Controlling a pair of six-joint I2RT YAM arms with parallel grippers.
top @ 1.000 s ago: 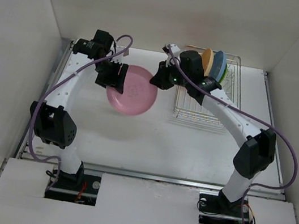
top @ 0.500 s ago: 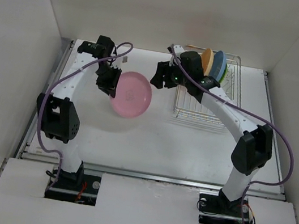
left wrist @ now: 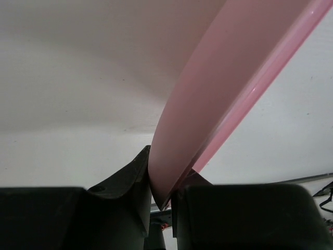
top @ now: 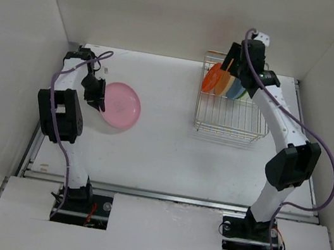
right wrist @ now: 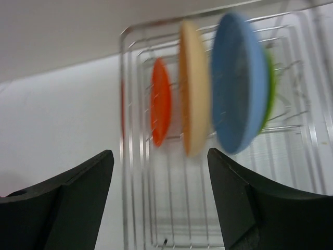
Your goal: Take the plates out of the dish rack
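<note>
My left gripper (top: 97, 95) is shut on the rim of the pink plate (top: 121, 106), which is tilted low over the left of the table. In the left wrist view the pink plate (left wrist: 223, 78) is pinched between my left gripper (left wrist: 162, 192). The silver wire dish rack (top: 228, 121) stands at the back right. An orange-red plate (top: 212, 79), a cream plate (top: 221, 83), a blue plate (top: 232, 88) and a green plate (top: 242, 93) stand on edge in it. My right gripper (right wrist: 158, 156) hangs open above the rack (right wrist: 156, 208), facing the orange-red (right wrist: 160, 101), cream (right wrist: 193, 86), blue (right wrist: 237, 83) and green (right wrist: 269, 88) plates.
White walls enclose the table on the left, back and right. The left arm's elbow (top: 60, 113) sits close to the left wall. The right arm (top: 282, 128) stretches over the rack's right side.
The right gripper let go of the pink plate, opened and swung back over the rack. The left gripper shut on the plate and carried it left.
</note>
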